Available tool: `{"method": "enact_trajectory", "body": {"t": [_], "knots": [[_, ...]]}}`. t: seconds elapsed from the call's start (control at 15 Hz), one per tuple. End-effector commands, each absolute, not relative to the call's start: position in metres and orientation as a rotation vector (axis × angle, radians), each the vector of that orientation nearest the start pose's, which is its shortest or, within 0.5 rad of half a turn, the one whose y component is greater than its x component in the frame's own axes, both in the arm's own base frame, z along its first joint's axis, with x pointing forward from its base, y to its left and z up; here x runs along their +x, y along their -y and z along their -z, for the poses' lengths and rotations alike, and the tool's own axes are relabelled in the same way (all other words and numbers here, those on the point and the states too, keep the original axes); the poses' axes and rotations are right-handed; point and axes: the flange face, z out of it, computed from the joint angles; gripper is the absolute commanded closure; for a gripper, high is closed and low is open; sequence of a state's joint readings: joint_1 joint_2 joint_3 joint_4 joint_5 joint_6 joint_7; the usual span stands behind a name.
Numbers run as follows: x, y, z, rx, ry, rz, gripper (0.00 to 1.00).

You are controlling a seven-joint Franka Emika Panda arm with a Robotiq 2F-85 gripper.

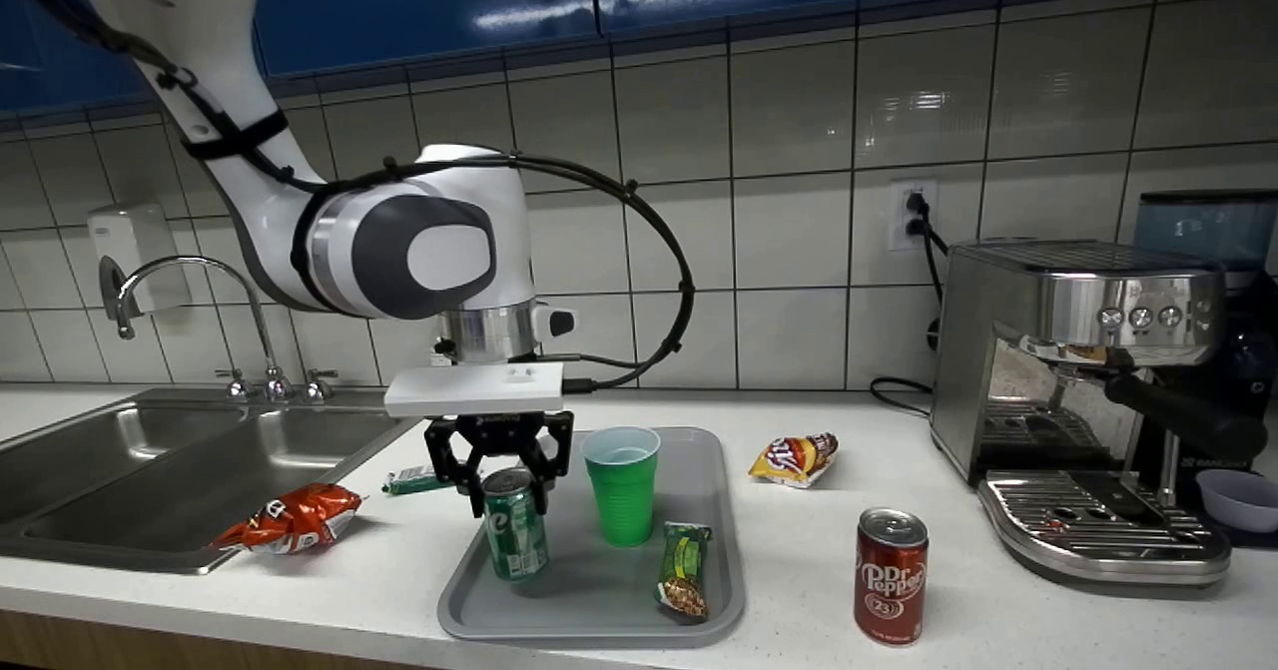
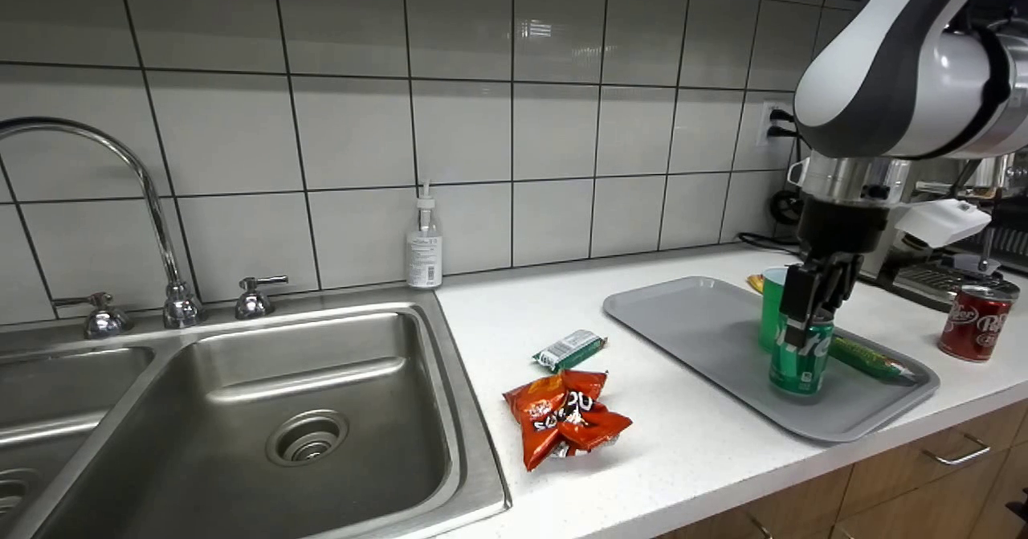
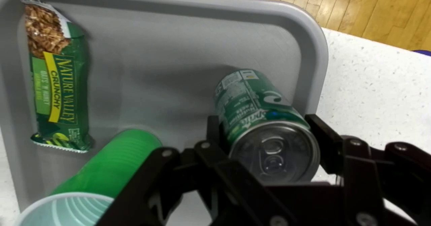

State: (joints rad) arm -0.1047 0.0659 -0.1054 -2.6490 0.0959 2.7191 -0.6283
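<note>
On the speckled white counter (image 1: 799,560) sits a gray tray (image 1: 599,600), sink (image 2: 201,434) to one side, espresso machine (image 1: 1058,296) to the other. Tile wall (image 1: 789,236) behind, blue cabinets (image 1: 429,6) above, wood floor (image 3: 377,13) past the front edge. Sprite (image 1: 518,548) is at the tray's front corner, sink side, near green cup (image 1: 625,500); bar (image 1: 684,570) beyond. Gripper (image 1: 510,500) grasping Sprite near the top, pressed from both sides. Sprite upright, long axis roughly vertical, lid (image 3: 274,152) up, facing the wrist view, base down; can't tell if base touches tray or hangs just over it. Nutrition panel (image 3: 240,108) faces counter front.
</note>
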Motion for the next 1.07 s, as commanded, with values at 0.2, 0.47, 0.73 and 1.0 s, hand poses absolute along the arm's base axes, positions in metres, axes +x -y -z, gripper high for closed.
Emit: {"method": "enact_trajectory", "body": {"t": [0.2, 0.47, 0.73, 1.0], "knots": [[0.413, 0.097, -0.218, -3.095, 0.474, 0.055, 0.46], [0.412, 0.094, -0.219, -3.088, 0.480, 0.048, 0.00], [0.414, 0.091, -0.228, -3.084, 0.492, 0.067, 0.00], [0.419, 0.085, -0.239, -3.076, 0.521, 0.100, 0.00]]}}
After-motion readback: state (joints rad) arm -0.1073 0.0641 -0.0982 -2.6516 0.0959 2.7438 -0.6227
